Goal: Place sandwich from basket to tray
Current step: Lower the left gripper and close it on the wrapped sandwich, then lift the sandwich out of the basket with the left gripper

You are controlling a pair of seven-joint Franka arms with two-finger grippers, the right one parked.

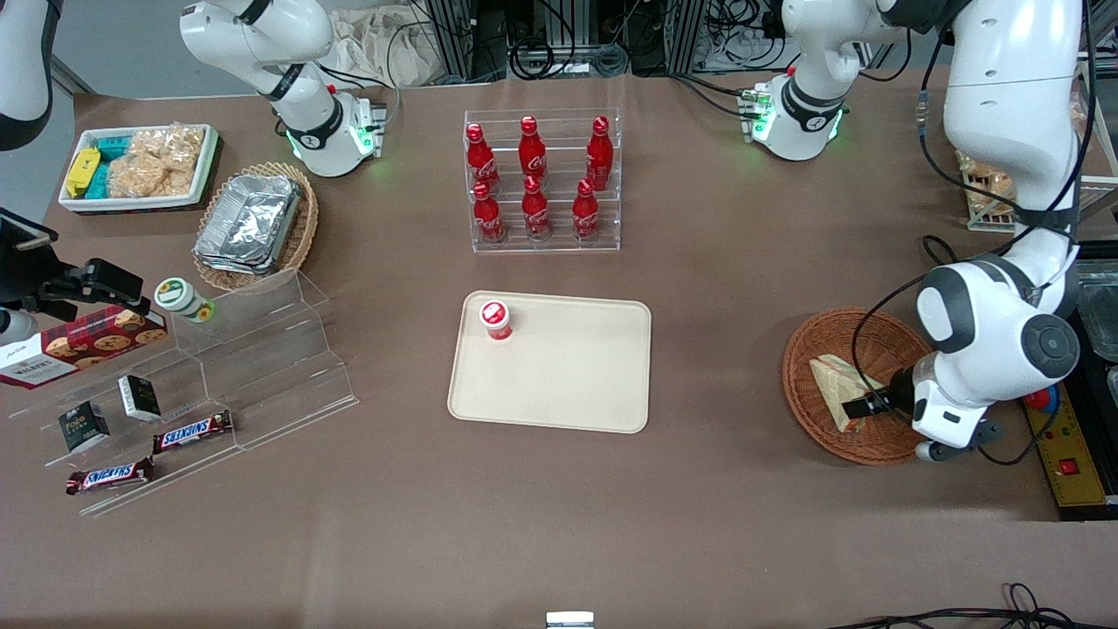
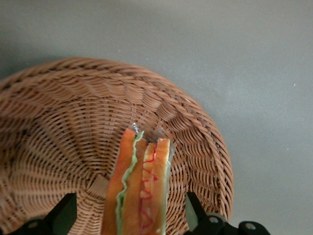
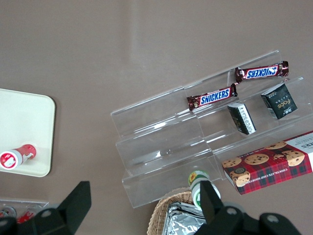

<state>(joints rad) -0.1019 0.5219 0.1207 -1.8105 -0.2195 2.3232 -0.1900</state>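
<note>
A: Jaw state? 
B: The gripper [image 2: 129, 215] stood spread, one finger [image 2: 63, 213] on each side of the sandwich [image 2: 139, 191], neither visibly pressing it.

A: Sandwich location? 
B: It stood on edge inside the basket [image 1: 817, 349], near the middle, at the working arm's end of the table.

A: Tray? 
B: The tray [image 1: 568, 376] sat mid-table, well apart, with a red-capped cup [image 1: 495, 320] in one corner.
</note>
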